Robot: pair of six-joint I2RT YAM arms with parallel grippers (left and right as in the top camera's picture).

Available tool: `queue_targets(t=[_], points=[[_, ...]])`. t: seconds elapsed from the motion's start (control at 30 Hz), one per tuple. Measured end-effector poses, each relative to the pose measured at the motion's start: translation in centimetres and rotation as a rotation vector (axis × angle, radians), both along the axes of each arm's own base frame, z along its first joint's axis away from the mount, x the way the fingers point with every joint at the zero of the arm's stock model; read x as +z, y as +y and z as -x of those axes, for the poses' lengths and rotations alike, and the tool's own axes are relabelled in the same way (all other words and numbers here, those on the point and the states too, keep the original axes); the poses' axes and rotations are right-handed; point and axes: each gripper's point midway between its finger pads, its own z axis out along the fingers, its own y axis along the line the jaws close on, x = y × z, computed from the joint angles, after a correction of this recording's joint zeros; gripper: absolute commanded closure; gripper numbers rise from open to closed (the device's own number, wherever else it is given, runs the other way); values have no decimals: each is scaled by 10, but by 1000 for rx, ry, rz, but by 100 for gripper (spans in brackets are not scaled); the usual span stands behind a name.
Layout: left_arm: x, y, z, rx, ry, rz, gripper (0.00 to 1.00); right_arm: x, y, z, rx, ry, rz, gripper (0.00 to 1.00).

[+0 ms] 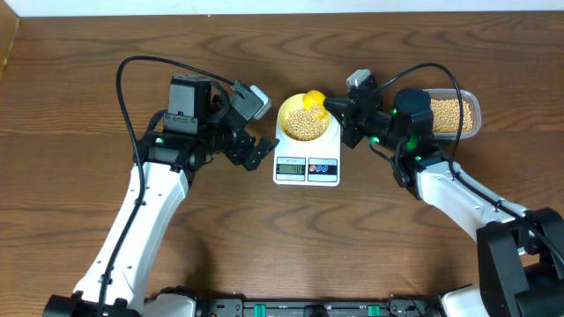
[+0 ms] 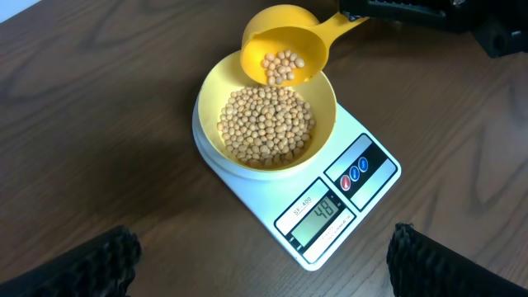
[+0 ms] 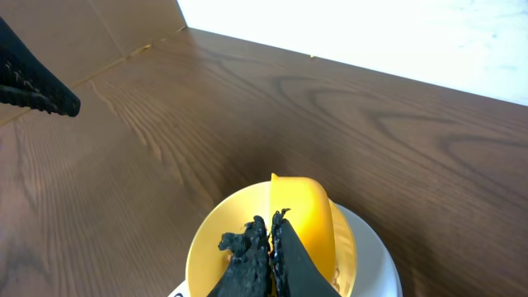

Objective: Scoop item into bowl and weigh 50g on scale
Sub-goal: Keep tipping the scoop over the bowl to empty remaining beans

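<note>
Right hand [image 3: 271, 239] is clamped narrow on the handle of the yellow scoop [image 2: 285, 49], which is held tipped over the far edge of the pale-yellow bowl [image 2: 216, 91]. A small cluster of soybeans [image 2: 266, 124] sits at the scoop's lip and a big pile is already in the bowl. The bowl sits on the white digital scale [image 2: 351, 124], mid-desk. The LCD [image 2: 323, 213] seems to read in the high forties, digits not sharp. The clear container [image 1: 477, 110] with the bean supply is right of the scale, behind the right arm. Left hand [image 2: 264, 268] is spread wide, holds nothing, and hovers left of and near the scale over the desk [image 1: 88, 70]. Judged step: final top-up pour, nearly at target. Risks: with so little margin, tipping the scoop further could dump the whole cluster and overshoot, forcing beans to be taken back out. Beans rolling off the lip could bounce past the rim onto the scale plate or desk. If the scoop rests on the bowl rim, the reading goes false; contact cannot be told here. A nudge could shift the bowl off the plate.
</note>
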Motion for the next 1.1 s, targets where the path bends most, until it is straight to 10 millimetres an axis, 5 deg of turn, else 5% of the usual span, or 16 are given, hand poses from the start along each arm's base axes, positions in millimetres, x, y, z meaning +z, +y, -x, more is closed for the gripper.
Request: queue_targets(t=[1.1], points=[[0, 0, 0, 0, 0, 0, 2, 0, 0, 1, 14, -31, 23, 99]])
